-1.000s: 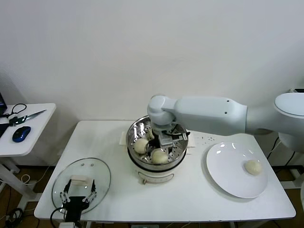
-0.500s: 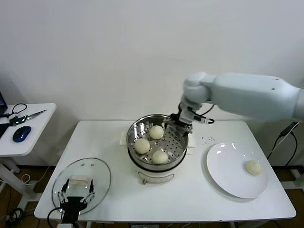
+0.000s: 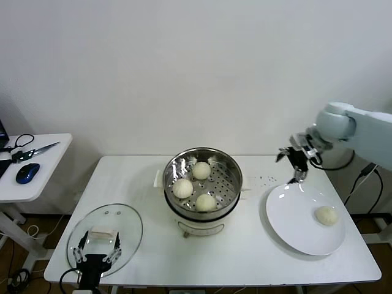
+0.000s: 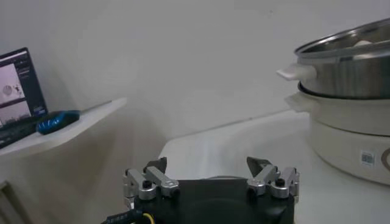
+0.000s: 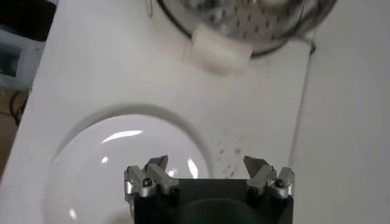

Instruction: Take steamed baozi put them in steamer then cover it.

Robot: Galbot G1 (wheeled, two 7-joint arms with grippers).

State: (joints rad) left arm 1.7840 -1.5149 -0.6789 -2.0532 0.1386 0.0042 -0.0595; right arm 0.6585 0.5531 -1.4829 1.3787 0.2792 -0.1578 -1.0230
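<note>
The steel steamer stands on its white pot base at the middle of the table, with three cream baozi inside: one at the back, one on the left and one in front. Another baozi lies on the white plate at the right. My right gripper hangs open and empty above the plate's far edge; its wrist view shows the gripper over the plate. The glass cover lies flat at the front left. My left gripper rests open over the cover's near side.
A side table to the left carries scissors and a blue mouse. The steamer rises to one side of the left gripper. Bare tabletop lies in front of the steamer.
My right gripper has left a baozi in the steamer, lifted out and swung right to the plate's far edge. The left arm has stayed still.
</note>
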